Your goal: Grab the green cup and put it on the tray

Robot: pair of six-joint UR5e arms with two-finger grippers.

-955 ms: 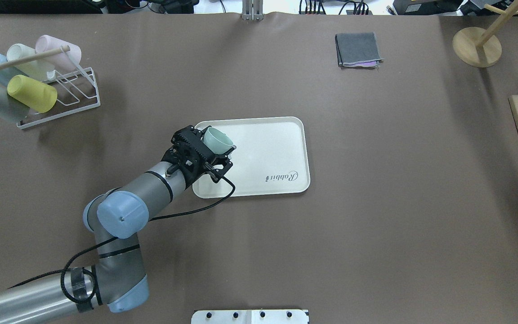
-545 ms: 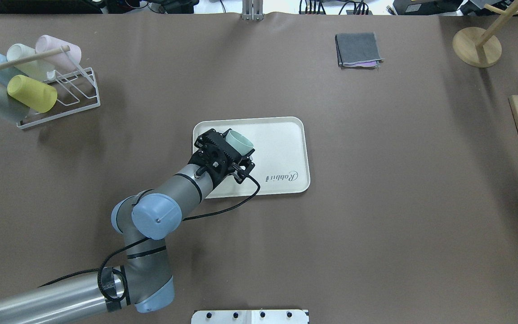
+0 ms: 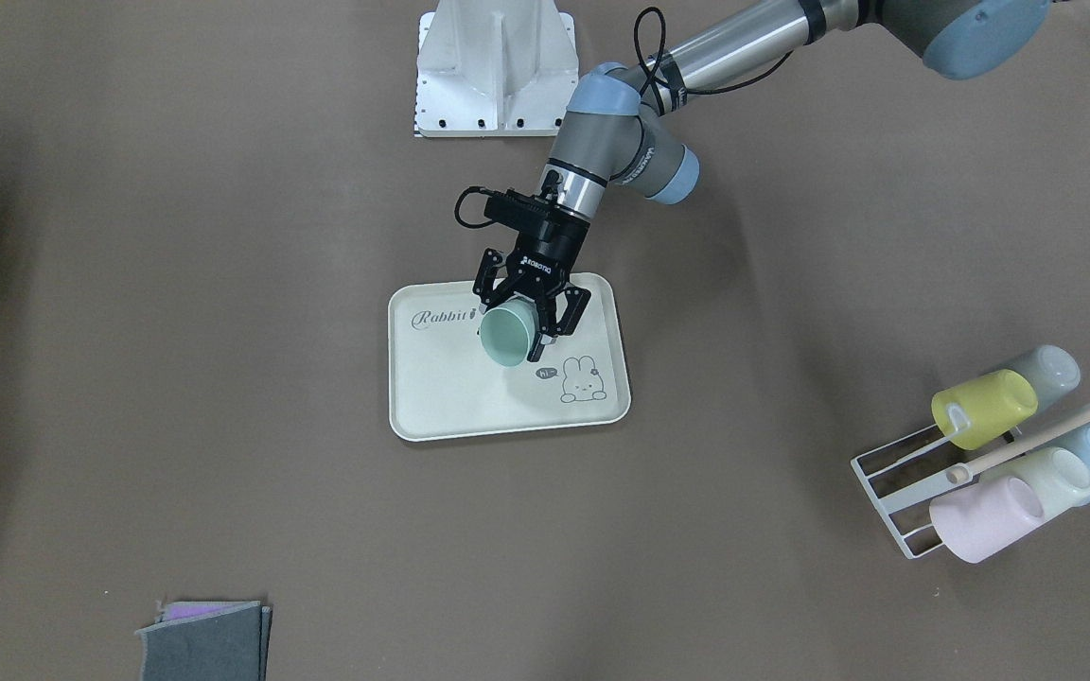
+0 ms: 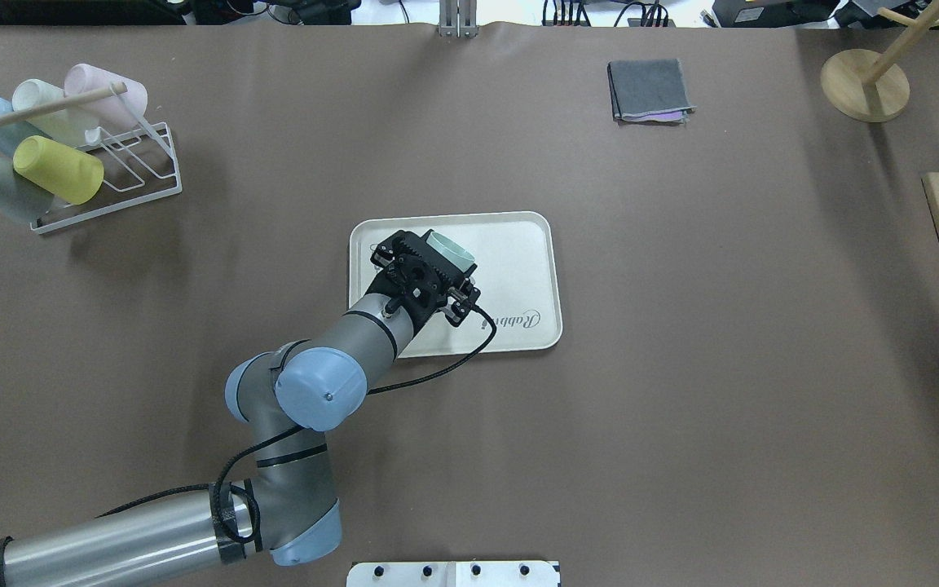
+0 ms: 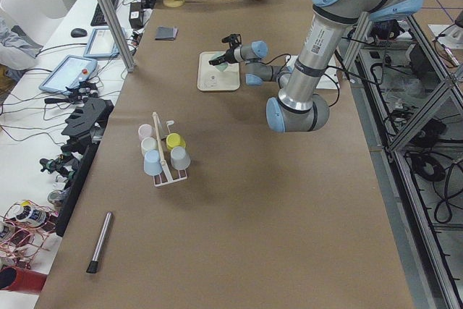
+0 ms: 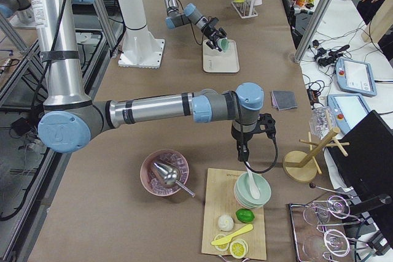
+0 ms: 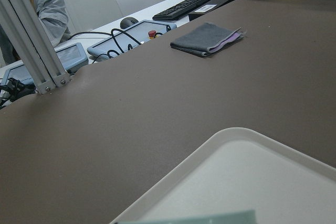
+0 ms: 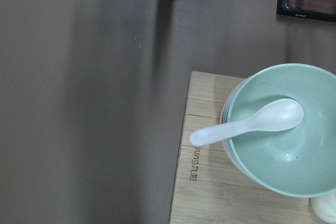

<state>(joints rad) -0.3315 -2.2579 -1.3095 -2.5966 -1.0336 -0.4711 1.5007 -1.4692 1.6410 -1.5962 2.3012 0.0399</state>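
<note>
Green cup (image 3: 505, 339), tilted, is clamped in the left claw (image 3: 517, 326), over the cream tray (image 3: 450, 407) lying directly beneath that claw. Whether the right claw (image 6: 243, 147) is released or clenched cannot be told.

left tool (image 3: 513, 331) gripping, tilted, arm (image 4: 359, 333) outstretched

tray (image 4: 510, 253) mid-tabletop (image 4: 681, 408) | cup (image 3: 505, 340) in left pincer (image 3: 513, 333) over tray | rack (image 4: 152, 155) far left | cloth (image 4: 649, 88) far right
</note>
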